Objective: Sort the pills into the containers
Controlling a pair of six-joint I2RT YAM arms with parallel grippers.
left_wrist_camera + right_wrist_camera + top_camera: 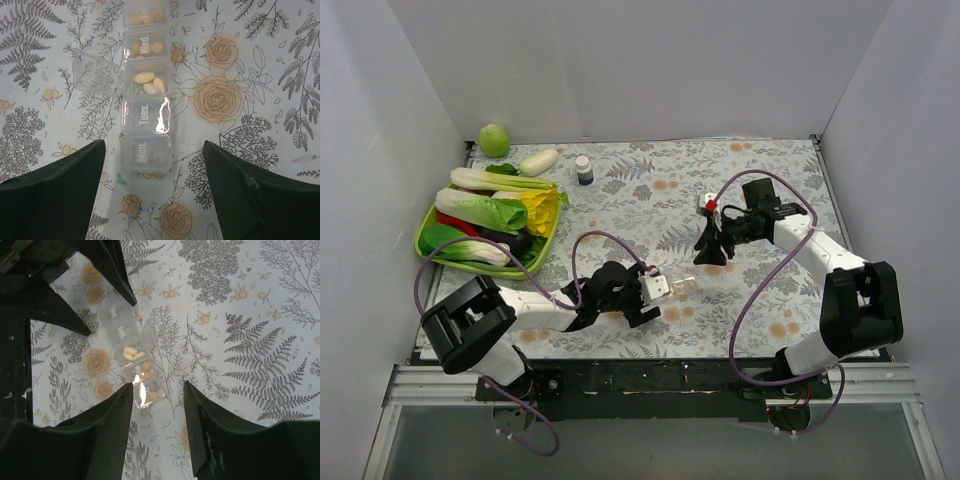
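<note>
The containers are a clear strip of small day-labelled compartments [146,120] lying on the floral cloth, also seen in the top view [682,286] and the right wrist view [132,360]. The "Mon." and "Tues." lids are shut. The third compartment is open, its lid [95,72] flipped left, with pale oval pills [149,82] inside. The far compartments hold round yellowish pills [145,47]. My left gripper [154,145] is open, its jaws either side of the "Mon." end, not touching it. My right gripper [156,387] is open and empty above the strip's other end.
A green tray [425,240] of vegetables sits at the far left. A dark blue white-capped bottle [584,170], a white vegetable [539,162] and a green round fruit [494,139] stand near the back wall. White walls enclose three sides.
</note>
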